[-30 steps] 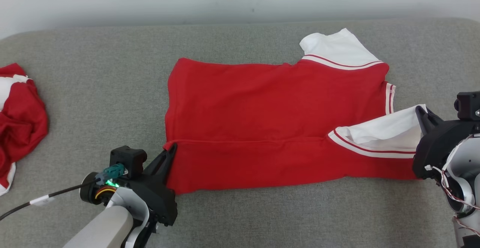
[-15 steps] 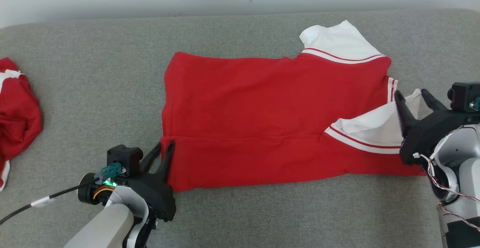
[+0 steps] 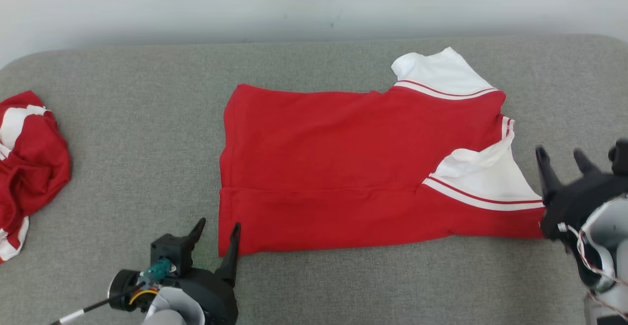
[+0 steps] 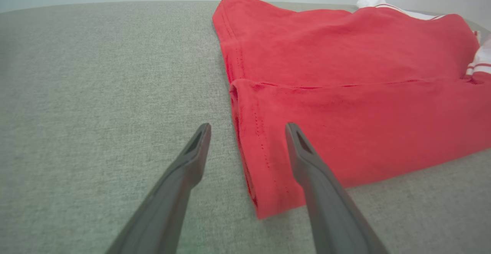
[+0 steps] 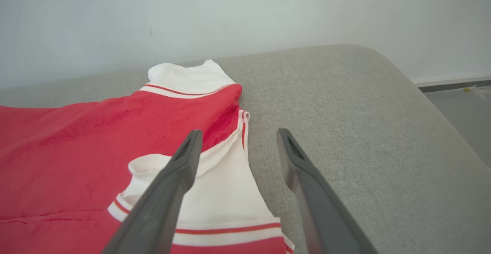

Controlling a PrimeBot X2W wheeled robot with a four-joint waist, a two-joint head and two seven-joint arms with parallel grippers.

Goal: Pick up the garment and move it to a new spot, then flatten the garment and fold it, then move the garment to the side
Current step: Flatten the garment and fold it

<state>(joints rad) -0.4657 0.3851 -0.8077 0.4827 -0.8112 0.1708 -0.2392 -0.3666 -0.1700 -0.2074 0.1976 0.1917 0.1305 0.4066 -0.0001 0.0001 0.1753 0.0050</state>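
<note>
Both let go | left pincer (image 3: 219,225) wide | right pincer (image 3: 559,153) wide | 1 garment (image 3: 343,168) flat | 1 crumpled shirt (image 3: 29,158)

Parted tool (image 5: 238,133), red-white garment (image 5: 76,142), grey cushion (image 5: 345,112)

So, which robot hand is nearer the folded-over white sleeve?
Right. The right hand sits just beside the folded-over white sleeve; the left hand is by the red shirt, at its opposite hem.

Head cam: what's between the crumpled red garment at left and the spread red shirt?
Only bare grey upholstery lies between the crumpled garment and the spread shirt, as the head view shows.
</note>
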